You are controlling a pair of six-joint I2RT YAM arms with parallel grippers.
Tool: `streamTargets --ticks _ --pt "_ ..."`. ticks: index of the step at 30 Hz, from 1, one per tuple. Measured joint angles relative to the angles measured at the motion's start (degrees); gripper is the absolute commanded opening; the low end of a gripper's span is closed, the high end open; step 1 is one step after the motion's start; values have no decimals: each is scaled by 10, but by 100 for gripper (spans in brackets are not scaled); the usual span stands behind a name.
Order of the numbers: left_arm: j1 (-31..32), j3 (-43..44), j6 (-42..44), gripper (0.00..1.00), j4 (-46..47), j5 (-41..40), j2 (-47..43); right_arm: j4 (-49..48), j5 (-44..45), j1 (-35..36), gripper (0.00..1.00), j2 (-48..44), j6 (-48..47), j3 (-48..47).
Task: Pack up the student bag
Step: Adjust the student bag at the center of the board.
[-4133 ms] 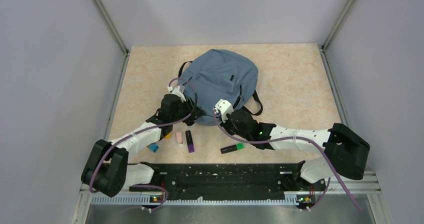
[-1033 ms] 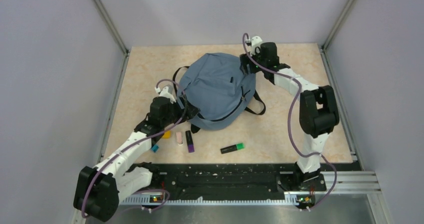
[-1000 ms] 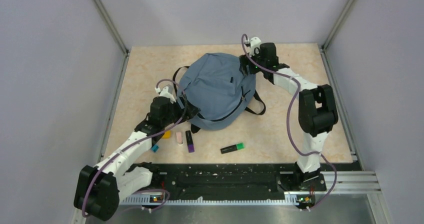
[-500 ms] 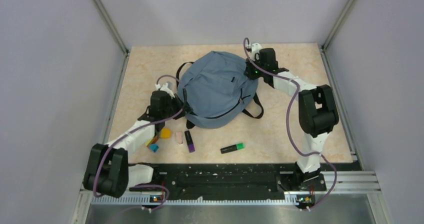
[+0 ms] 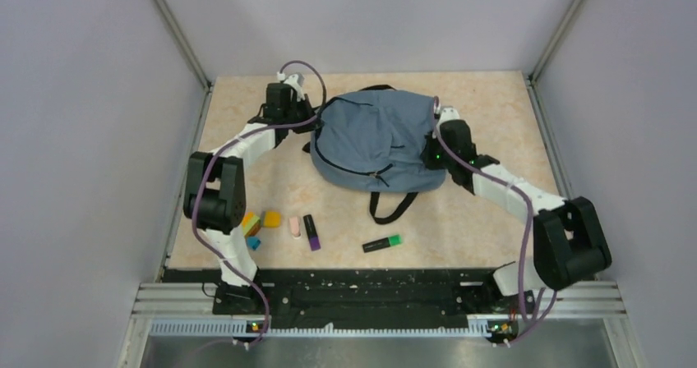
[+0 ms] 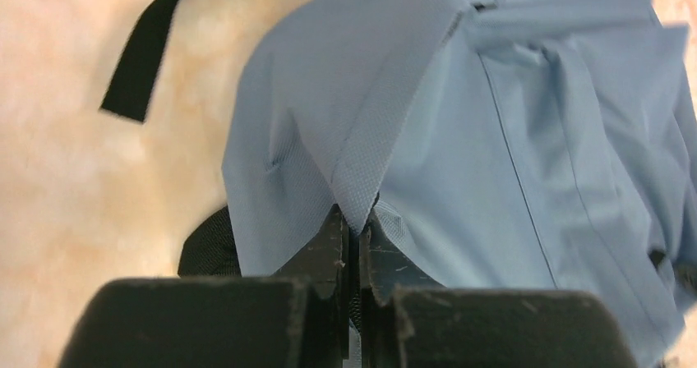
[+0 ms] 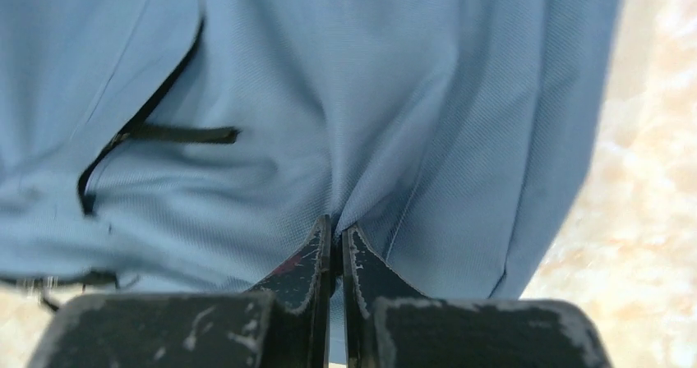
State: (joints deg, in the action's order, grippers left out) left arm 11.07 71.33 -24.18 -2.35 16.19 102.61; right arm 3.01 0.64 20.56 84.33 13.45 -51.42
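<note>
The student bag (image 5: pixel 374 138), slate-blue fabric with black zippers, lies in the middle of the table with a black strap loop (image 5: pixel 390 208) trailing toward the near side. My left gripper (image 5: pixel 310 120) is at the bag's far left edge. In the left wrist view it (image 6: pixel 355 230) is shut on a raised fold of the blue fabric (image 6: pixel 386 113). My right gripper (image 5: pixel 428 150) is at the bag's right edge, and in the right wrist view it (image 7: pixel 335 232) is shut on a pinch of the bag's cloth (image 7: pixel 386 121) beside a black zipper pull (image 7: pixel 185 134).
Small items lie on the near table. They are a purple highlighter (image 5: pixel 312 231), a pink eraser (image 5: pixel 294 225), a green highlighter (image 5: pixel 382 242), orange and yellow blocks (image 5: pixel 261 219) and a small blue piece (image 5: pixel 253 242). Grey walls enclose the table on three sides.
Both grippers have shut on the bag's fabric. The bag has turned so its strap now points to the near side. The left arm swung to the far left, the right arm came nearer.
</note>
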Motion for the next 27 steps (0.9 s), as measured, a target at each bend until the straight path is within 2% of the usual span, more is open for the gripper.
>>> streamTargets --ticks 3,5,6,7,8,9,11,12,15,21,27 --pt "-3 78 16 0 -3 21 73 -2 23 44 2 -50 27 46" --pt "-6 132 21 2 -4 39 120 -3 27 75 15 -82 49 75" --pt "-6 153 24 6 -7 47 137 -5 27 85 22 -95 58 86" --pt "-6 174 28 15 -12 57 152 -5 26 91 29 -108 66 95" --pt "-5 194 33 27 -16 65 167 -5 24 96 33 -120 71 101" --pt "-5 207 38 50 -18 70 174 -2 24 99 38 -133 72 105" --pt "-6 222 51 79 -18 68 181 10 34 100 47 -161 62 105" --pt "-9 224 57 84 -14 68 181 14 41 100 50 -174 52 104" --pt "-17 215 71 86 -2 55 162 31 53 100 57 -194 10 88" --pt "-16 80 107 86 29 41 31 37 24 100 58 -178 -94 33" --pt "54 -49 131 87 78 74 -99 -6 -55 100 56 -106 -161 18"
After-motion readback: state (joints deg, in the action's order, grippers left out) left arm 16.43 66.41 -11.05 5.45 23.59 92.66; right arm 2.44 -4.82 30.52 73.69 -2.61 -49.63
